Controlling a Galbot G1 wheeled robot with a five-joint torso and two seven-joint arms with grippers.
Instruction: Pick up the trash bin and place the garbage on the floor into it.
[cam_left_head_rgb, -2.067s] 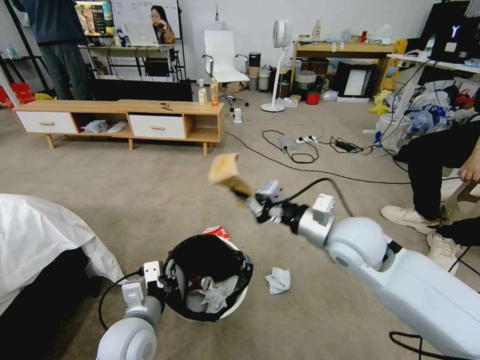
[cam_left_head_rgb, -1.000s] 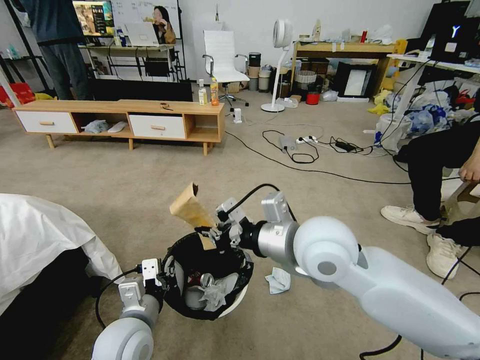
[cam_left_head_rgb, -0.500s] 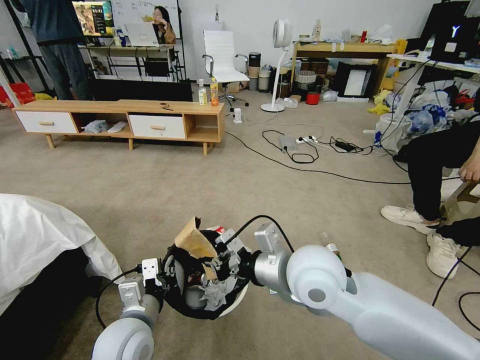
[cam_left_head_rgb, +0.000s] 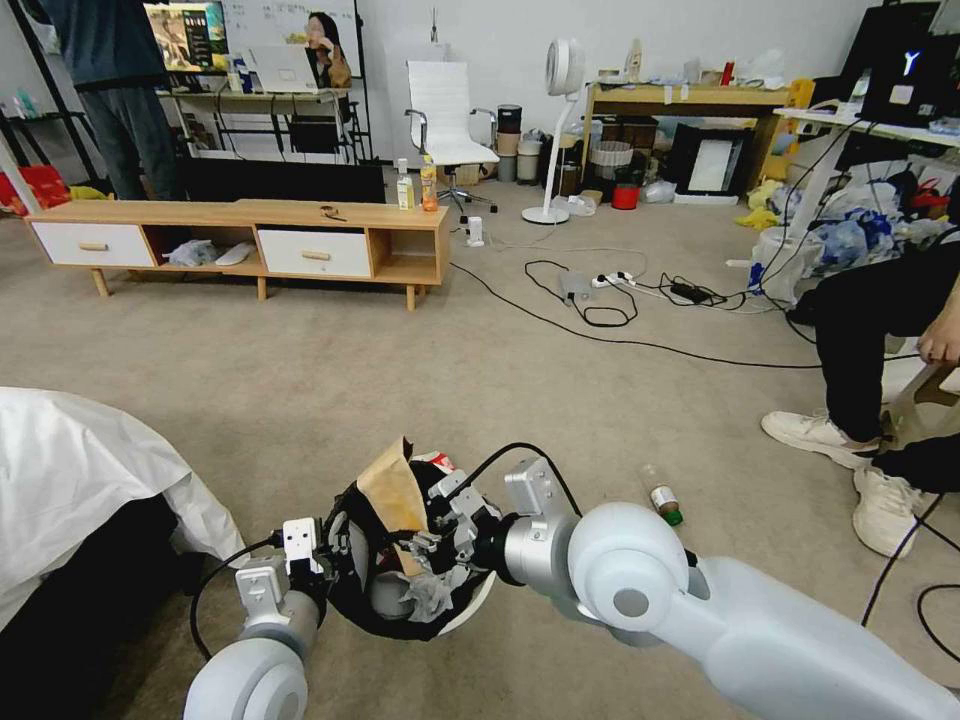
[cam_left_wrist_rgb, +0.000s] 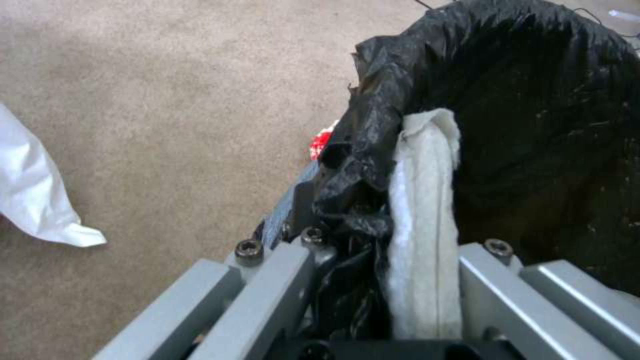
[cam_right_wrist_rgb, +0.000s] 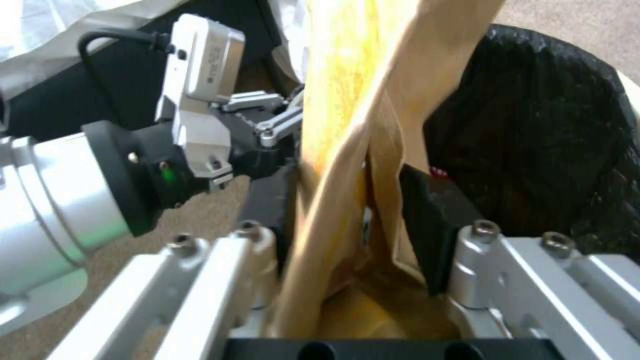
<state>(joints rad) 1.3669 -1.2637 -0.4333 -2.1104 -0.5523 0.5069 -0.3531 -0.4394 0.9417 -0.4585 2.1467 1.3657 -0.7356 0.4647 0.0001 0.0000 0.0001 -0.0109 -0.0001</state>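
Carpet (cam_left_head_rgb: 300, 350) crossed by cables (cam_left_head_rgb: 600, 335) lies around the bin (cam_left_head_rgb: 470, 605), the landmark for what follows. At the bin's left rim the left hand (cam_left_head_rgb: 325, 545) is clamped on the bag-lined edge, probably to keep the opening steady and tilted for loading. Over the opening the right hand (cam_left_head_rgb: 425, 535) is releasing a brown paper bag (cam_left_head_rgb: 393, 490), lower end inside, top sticking up above the rim, so letting go should drop it in. Beyond the bin lies a wrapper (cam_left_head_rgb: 437, 461); to its right, well apart, a bottle (cam_left_head_rgb: 662, 494), both left to collect.
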